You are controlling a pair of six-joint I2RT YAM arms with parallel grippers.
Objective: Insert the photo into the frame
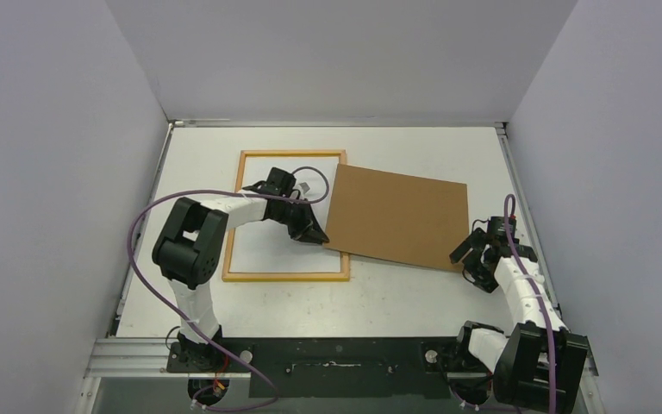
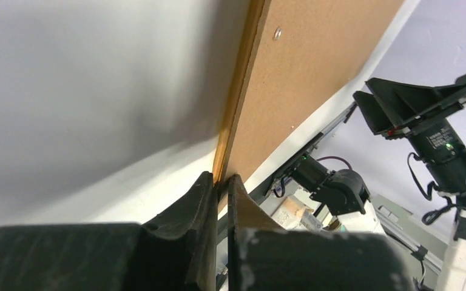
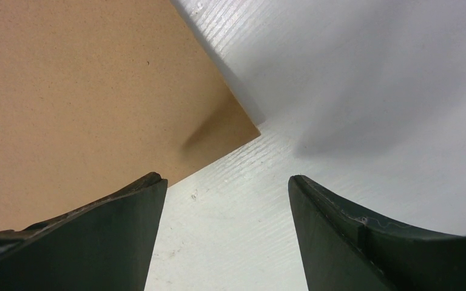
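The frame [image 1: 284, 277] lies back-up, and the photo [image 1: 263, 246] seems to be the white sheet inside it, though it barely differs from the table [image 1: 396, 297]. The left gripper [image 1: 314, 233] looks pinched on the near-left corner of the brown backing board [image 1: 396, 216], which overlaps the frame's right rail. The right gripper [image 1: 472, 263] hangs empty, fingers apart, by the board's near-right corner. Draw the board left, low and square to the rails, without dragging the sheet
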